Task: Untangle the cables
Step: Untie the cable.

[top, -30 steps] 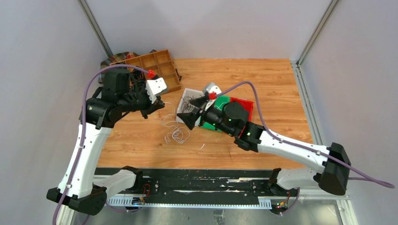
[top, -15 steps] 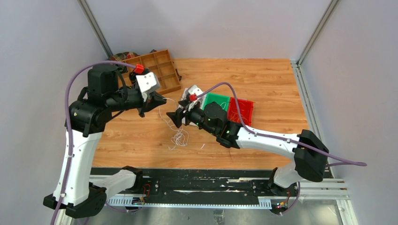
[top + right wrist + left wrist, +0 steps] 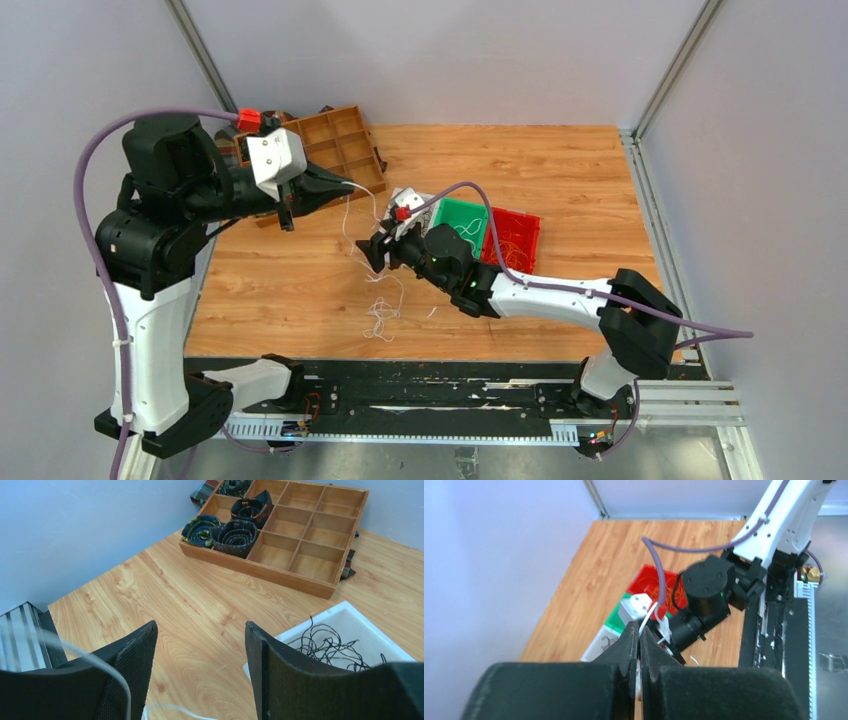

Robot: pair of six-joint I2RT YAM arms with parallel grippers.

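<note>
A bunch of thin white cables lies on the wooden table, with one strand rising from it. My left gripper is held high and shut on that white cable, which comes out between its closed fingertips. My right gripper is low beside the hanging strands, open, with nothing between its fingers. A white strand lies under it and another blurs past its left finger. Black cables lie in a white tray.
A wooden compartment tray with dark coiled rolls stands at the back left. A green tray and a red tray holding orange cables sit beside the white tray, under my right arm. The grey wall runs along the left.
My left arm has risen, drawing the white cable up and taut. My right gripper has moved left to the strands and narrowed a little. The bunch has slid nearer.
</note>
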